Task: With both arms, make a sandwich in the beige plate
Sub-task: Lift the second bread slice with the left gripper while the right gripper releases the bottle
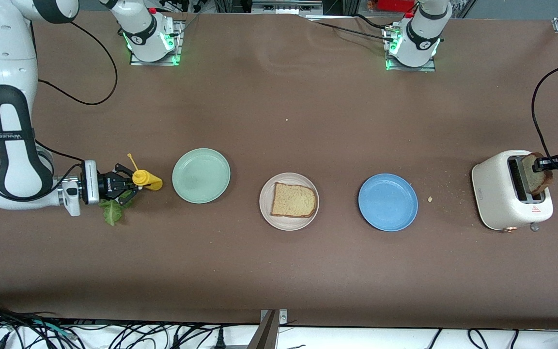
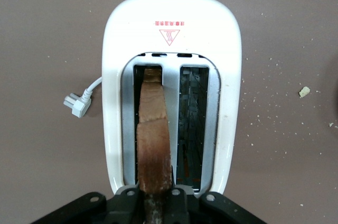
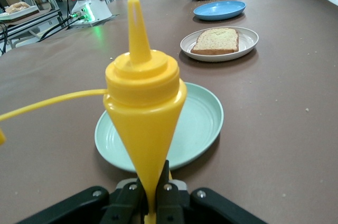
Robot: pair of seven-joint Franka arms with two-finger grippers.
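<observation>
The beige plate (image 1: 265, 209) lies mid-table with one bread slice (image 1: 293, 200) flat on it; both also show in the right wrist view, plate (image 3: 248, 39) and slice (image 3: 216, 40). My left gripper (image 1: 544, 165) is shut on a second, darker bread slice (image 1: 536, 177) that stands partly in a slot of the white toaster (image 1: 494, 194). In the left wrist view, the fingers (image 2: 177, 203) pinch the slice's (image 2: 154, 134) edge. My right gripper (image 1: 129, 186) is shut on a yellow squeeze bottle (image 1: 147, 180) beside the mint-green plate (image 1: 201, 175). A green lettuce leaf (image 1: 113, 212) lies on the table under that gripper.
A blue plate (image 1: 388, 202) lies between the beige plate and the toaster. Crumbs (image 1: 430, 198) are scattered near the toaster. The toaster's plug (image 2: 76, 102) lies on the table beside it. The table is brown, with both arm bases along its edge farthest from the front camera.
</observation>
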